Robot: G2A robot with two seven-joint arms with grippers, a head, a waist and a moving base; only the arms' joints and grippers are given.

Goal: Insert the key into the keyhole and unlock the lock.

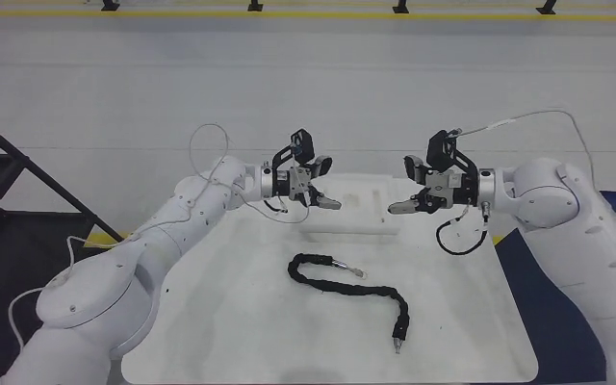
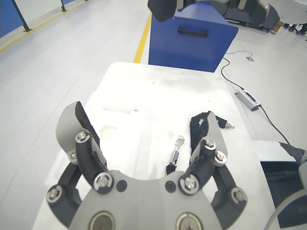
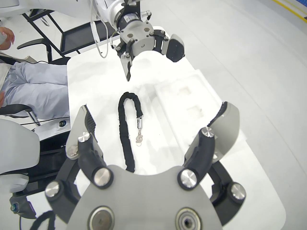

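The left gripper (image 1: 329,186) has its fingers (image 2: 79,118) spread wide with nothing between them. It hangs above the table (image 1: 221,327) just left of the frame's centre in the top view. The right gripper (image 1: 402,188) faces it from just right of centre, its fingers (image 3: 84,120) likewise released and empty.

Under and between the two lies a white foam tray (image 1: 361,219), at the table's upper edge in the frame.

Below both grippers, in the lower middle of the frame and well apart from either pair of fingers, the black sleeved cable lock (image 1: 371,289) snakes flat across the table. Its upper end curls back into a metal cylinder (image 3: 139,122). The key (image 3: 138,139) lies at that cylinder's tip and in line with it. I cannot tell whether it is seated in the keyhole. The lock's other end (image 1: 396,342) points toward the lower right.
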